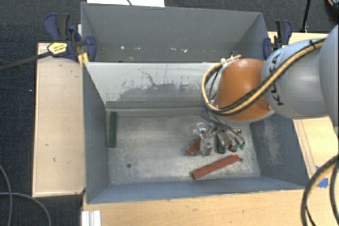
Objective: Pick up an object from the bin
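- The big grey arm point(310, 87) sticks in from the right side of the frame.
- A round orange cover point(241, 87) sits on its wrist, with black and yellow cables point(210, 87) looped round it.
- The gripper point(212, 137) points down, just right of the middle.

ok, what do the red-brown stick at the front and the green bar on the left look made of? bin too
Red-brown stick: matte, no glare; painted wood or plastic, can't tell. Dark green bar: dull, flat-sided slab, probably plastic or foam. Bin: grey sheet metal, bare, with pale scratches on the sloped back wall.
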You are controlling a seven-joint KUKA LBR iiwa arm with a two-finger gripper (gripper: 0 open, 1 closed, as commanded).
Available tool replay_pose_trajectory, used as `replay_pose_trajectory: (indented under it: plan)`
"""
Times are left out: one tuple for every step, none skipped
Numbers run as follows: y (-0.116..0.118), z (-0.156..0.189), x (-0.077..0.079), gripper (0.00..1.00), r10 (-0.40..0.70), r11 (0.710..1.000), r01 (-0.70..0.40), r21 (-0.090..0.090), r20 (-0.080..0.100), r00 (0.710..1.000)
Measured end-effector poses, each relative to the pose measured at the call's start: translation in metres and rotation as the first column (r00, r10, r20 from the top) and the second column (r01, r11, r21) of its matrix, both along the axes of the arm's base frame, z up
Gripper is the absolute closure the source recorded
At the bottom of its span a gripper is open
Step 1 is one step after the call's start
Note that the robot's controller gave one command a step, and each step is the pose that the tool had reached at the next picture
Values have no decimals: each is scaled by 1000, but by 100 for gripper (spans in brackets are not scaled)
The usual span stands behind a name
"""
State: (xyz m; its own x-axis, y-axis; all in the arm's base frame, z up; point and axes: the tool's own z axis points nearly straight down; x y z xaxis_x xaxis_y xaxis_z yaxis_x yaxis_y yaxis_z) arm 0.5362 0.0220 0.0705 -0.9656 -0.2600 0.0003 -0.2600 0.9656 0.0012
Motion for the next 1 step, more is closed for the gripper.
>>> replay_pose_trajectory:
  plan:
    - [33,0,13,100,603,798,-603,-2,6,798]
